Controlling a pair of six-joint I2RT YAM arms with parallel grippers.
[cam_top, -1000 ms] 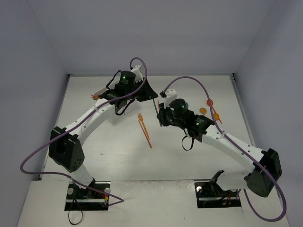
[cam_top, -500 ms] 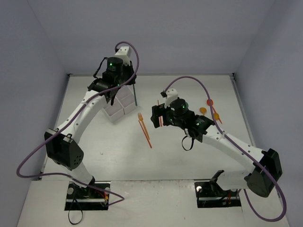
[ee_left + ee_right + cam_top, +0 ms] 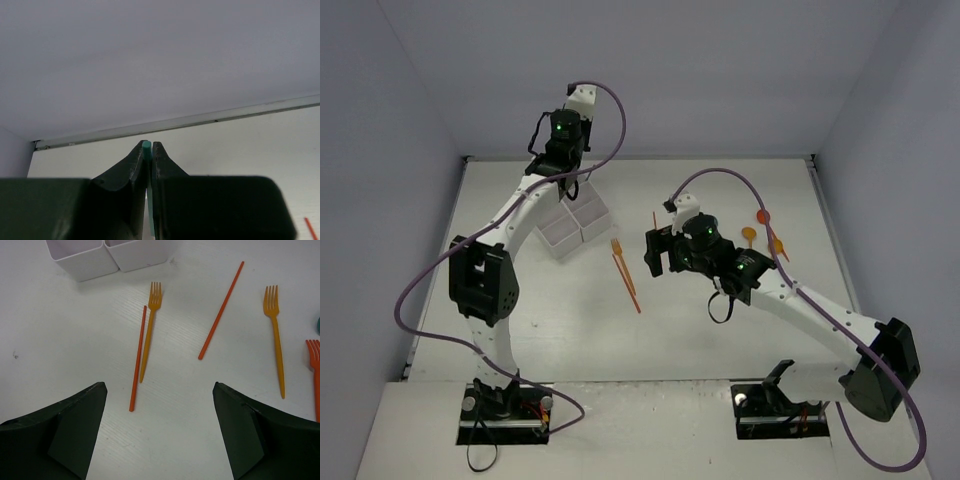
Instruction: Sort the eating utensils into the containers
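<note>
White desk [image 3: 570, 340], faint wood grain. Plain pale lavender-grey walls [image 3: 720, 80] rise behind desk and at both its sides. Even, soft light.

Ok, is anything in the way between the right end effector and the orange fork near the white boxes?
Nothing visible does. The right end effector hangs open, and the orange plastic fork lies just ahead of it in plain view. A thin red-orange plastic stick lies close beside the fork, so one grab might catch both.

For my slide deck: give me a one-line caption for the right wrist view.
Right gripper open, with an orange fork and a red stick lying side by side ahead, near the white containers.
</note>
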